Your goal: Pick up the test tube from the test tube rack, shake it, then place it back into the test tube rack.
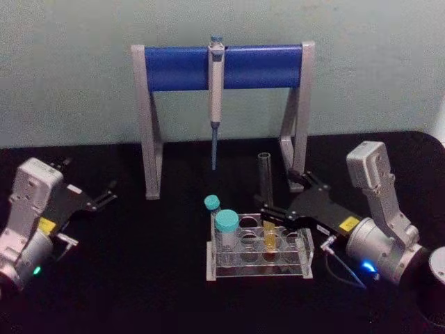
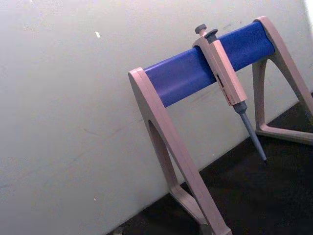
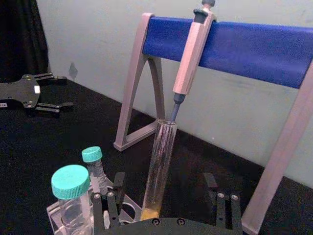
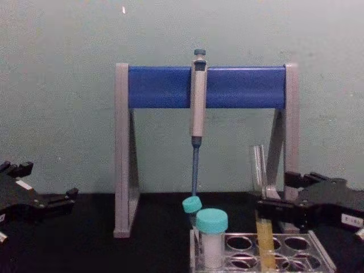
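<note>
**Head view.** Right hand [image 1: 277,193]: open, with one finger on either side of the test tube [image 1: 265,174] and no contact evident. The test tube stands upright in a hole of the test tube rack [image 1: 257,273], its yellow-orange liquid below the level of the fingers. Teal-capped vials [image 1: 227,221] sit in the rack on the tube's far side from this hand. Left hand [image 1: 104,197]: open, held still above the tabletop [image 1: 153,278], well apart from the rack.

**Left wrist view.** Pipette stand [image 2: 195,73] with hanging pipette [image 2: 225,73], ahead of the left hand.

**Right wrist view.** The tube [image 3: 160,166] rises straight ahead of the palm. There is a clear gap between it and the fingers [image 3: 222,205] on each side.

**Chest view.** Right hand [image 4: 274,192] is level with the tube's middle, just above the rack's top plate [image 4: 318,250].

**Step, as judged.** Pre-grasp: the hand is aligned and the pick-up has not yet been made.

**Next move, as judged.** Close the fingers squarely on the bare glass. Then lift straight up until the round bottom clears its hole. Keep the tube upright, since it has no cap.
</note>
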Controlling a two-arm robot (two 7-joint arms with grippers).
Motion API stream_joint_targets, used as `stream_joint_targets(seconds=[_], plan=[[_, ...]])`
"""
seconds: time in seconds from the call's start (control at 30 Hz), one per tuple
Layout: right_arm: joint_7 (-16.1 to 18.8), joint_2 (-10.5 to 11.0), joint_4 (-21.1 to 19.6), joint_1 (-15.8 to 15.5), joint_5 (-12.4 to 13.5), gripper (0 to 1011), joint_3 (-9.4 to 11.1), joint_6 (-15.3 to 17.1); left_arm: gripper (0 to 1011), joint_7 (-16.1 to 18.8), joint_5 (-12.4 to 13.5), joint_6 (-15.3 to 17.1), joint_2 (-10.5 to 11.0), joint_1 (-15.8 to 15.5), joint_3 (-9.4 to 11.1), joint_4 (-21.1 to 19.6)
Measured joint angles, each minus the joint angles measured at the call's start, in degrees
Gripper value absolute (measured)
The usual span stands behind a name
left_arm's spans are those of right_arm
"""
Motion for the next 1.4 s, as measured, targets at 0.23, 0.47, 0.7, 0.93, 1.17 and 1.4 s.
stream_joint_targets(seconds=[0.23,0.47,0.7,0.93,1.17,1.4], plan=[[1.6,-1.24,1.21,1.88,0.01,1000,0.02,3.47,1010,0.0,0.0,0.0,0.0,0.0,0.0,0.0],[2.98,-2.38,2.51,3.45,-0.38,1000,-0.13,5.68,1009,0.0,0.0,0.0,0.0,0.0,0.0,0.0],[3.49,-3.46,3.32,4.33,-0.42,1000,-0.09,6.87,1010,0.0,0.0,0.0,0.0,0.0,0.0,0.0],[3.79,-3.97,3.61,4.59,-0.19,1000,-0.06,7.48,1010,0.0,0.0,0.0,0.0,0.0,0.0,0.0],[3.71,-4.11,3.72,4.61,-0.07,1000,0.02,7.55,1010,0.0,0.0,0.0,0.0,0.0,0.0,0.0],[3.67,-4.06,3.7,4.61,-0.08,1000,0.02,7.53,1010,0.0,0.0,0.0,0.0,0.0,0.0,0.0]])
